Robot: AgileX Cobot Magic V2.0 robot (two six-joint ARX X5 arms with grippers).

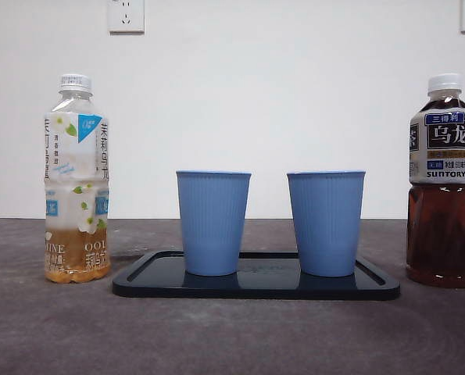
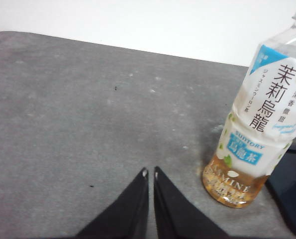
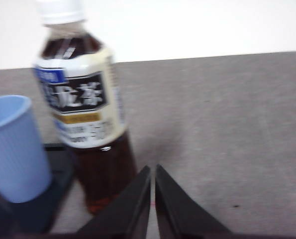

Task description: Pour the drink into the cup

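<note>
Clearance is what I note first: both bottles stand upright outside the tray [image 1: 373, 291], the jasmine bottle [image 2: 254, 124] just beside my left gripper [image 2: 149, 173], the oolong bottle [image 3: 85, 114] beside my right gripper [image 3: 152, 170], both grippers clenched and empty, neither touching.

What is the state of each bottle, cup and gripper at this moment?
Jasmine tea bottle: upright, capped, about a quarter full.
Oolong tea bottle: upright, capped, almost full.
Left cup: upright on the tray.
Right cup: upright on the tray.
Left gripper: shut, holding nothing.
Right gripper: shut, holding nothing.
</note>
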